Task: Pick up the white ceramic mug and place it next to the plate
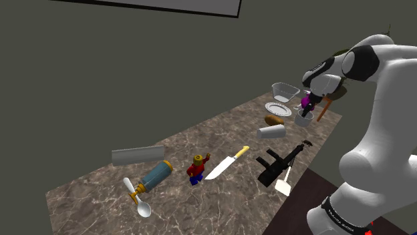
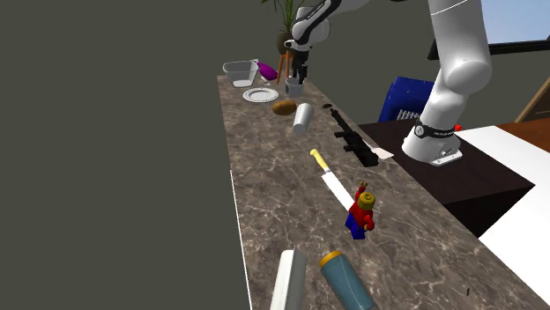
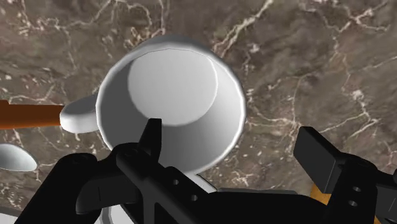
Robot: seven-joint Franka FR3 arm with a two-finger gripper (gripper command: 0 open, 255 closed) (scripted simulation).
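from the wrist, gripper (image 3: 231, 133) straddles mug (image 3: 172, 83) rim, 1 finger (image 3: 151, 137) inside.

Home kitchen: marble counter (image 1: 87, 200) bearing plate (image 1: 277, 109), knife (image 1: 224, 165), spoon (image 1: 137, 200); houseplant (image 2: 285, 11) behind.

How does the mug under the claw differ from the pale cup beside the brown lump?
The mug stands upright, mouth up; the cup lies on its side. The mug has a side handle; the cup shows none. The claw hangs open over the mug's rim, while the cup lies apart from it. Both are plain and pale, and both sit on the marble counter near the plate.
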